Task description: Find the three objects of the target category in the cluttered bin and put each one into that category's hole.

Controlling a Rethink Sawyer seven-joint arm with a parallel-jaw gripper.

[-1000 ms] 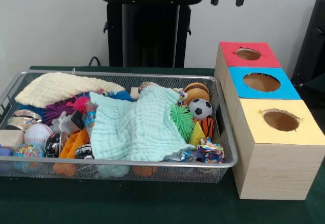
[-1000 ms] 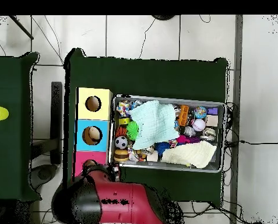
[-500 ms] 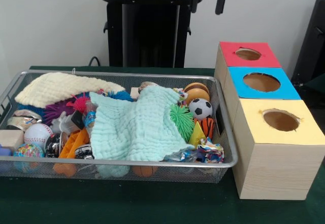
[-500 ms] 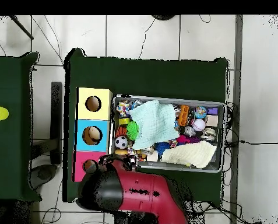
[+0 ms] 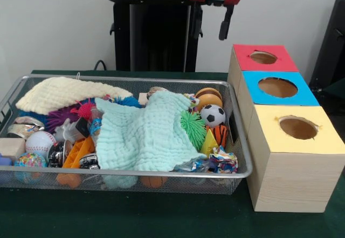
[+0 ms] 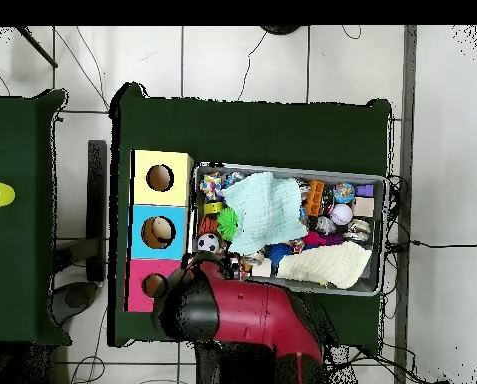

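The gripper [image 5: 211, 23] hangs high above the far right corner of the wire bin [image 5: 237, 135], its 2 dark fingers [image 5: 223, 26] spread apart and holding nothing. Below it, the bin is crowded: a mint green cloth [image 5: 146, 134] drapes over the middle, a pale yellow cloth [image 5: 64, 93] lies at the far left, and a soccer ball [image 5: 213, 115] sits near the right wall just in front of an orange and brown ball [image 5: 208, 96]. A green spiky ball [image 5: 193, 128] touches the mint cloth's right edge, and a baseball [image 5: 39, 142] rests near the left end. Beside the bin stand 3 boxes with round holes in their tops: red [image 5: 263, 58] farthest, blue [image 5: 277, 87] in the middle, yellow [image 5: 298, 128] nearest. In the overhead view the red arm [image 6: 247, 320] covers the bin's corner beside the red box [image 6: 152, 285].
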